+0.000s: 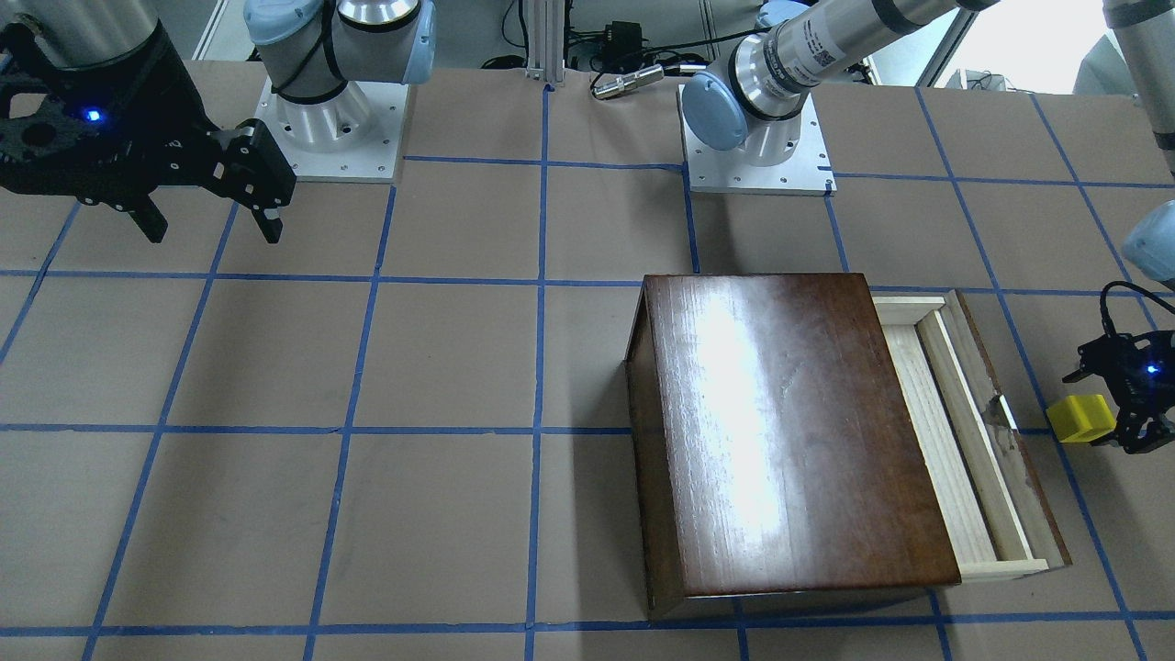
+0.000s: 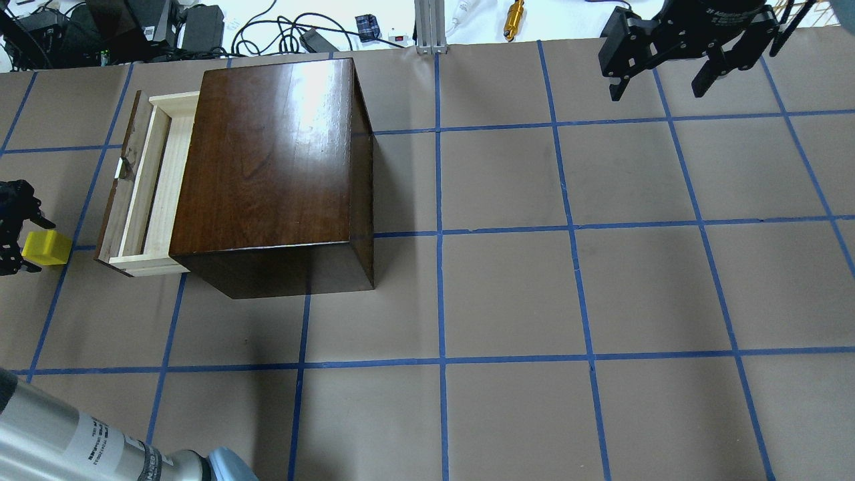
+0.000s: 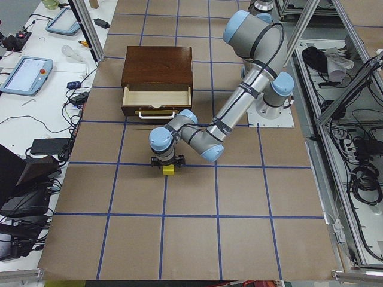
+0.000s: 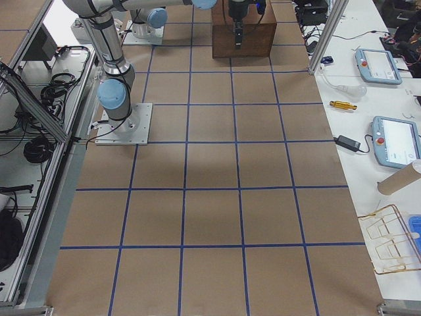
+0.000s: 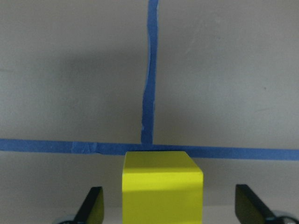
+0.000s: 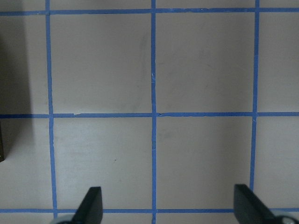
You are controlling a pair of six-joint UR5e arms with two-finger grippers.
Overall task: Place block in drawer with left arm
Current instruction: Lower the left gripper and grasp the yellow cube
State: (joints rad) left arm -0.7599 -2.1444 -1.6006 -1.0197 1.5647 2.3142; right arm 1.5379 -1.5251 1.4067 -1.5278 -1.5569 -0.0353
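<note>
The left end effector (image 5: 170, 205) straddled the block (image 1: 1081, 418), fingers (image 5: 93, 205) spread. Closure should be centred and square on its faces before lifting toward the drawer (image 1: 918, 404).

The box (image 2: 267, 153) is dark wood, varnished to a glossy, glare-catching top; its drawer (image 2: 163, 187) is pale, unfinished-looking wood. The block (image 5: 161, 186) looks like smooth matt plastic. Matt brown paper covers the desk (image 2: 507, 294), gridded with blue tape (image 2: 439, 200).
</note>
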